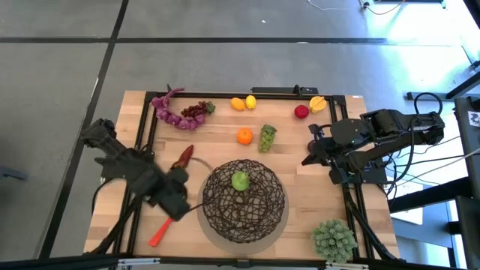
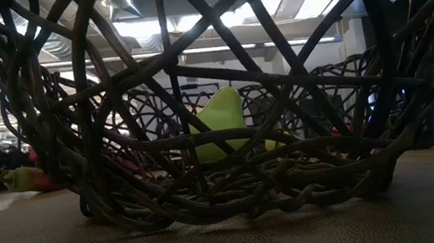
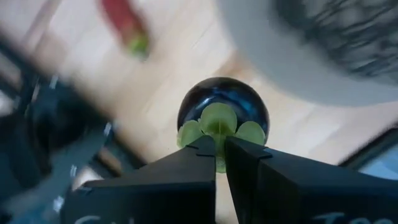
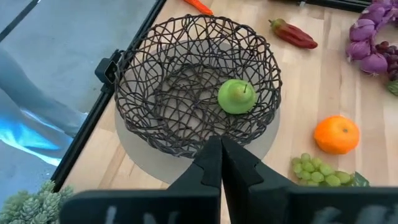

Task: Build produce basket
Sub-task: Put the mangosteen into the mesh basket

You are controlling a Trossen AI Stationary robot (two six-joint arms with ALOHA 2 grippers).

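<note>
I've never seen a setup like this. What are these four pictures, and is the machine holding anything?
It is a robot: two dark arms at a wooden table, each ending in a two-finger gripper. One picture looks down from above, one looks level through the wire basket, and two come from cameras on the wrists. Toy produce lies on the table: an orange, green grapes, a red pepper. A green fruit sits in the basket. The left gripper is shut on the green top of a dark round fruit; the right gripper is shut, empty.

The basket [image 1: 244, 202] blocks the near centre. Bare board lies between it and the far produce [image 1: 245, 136], and right of it before the spiky plant [image 1: 334, 240].
</note>
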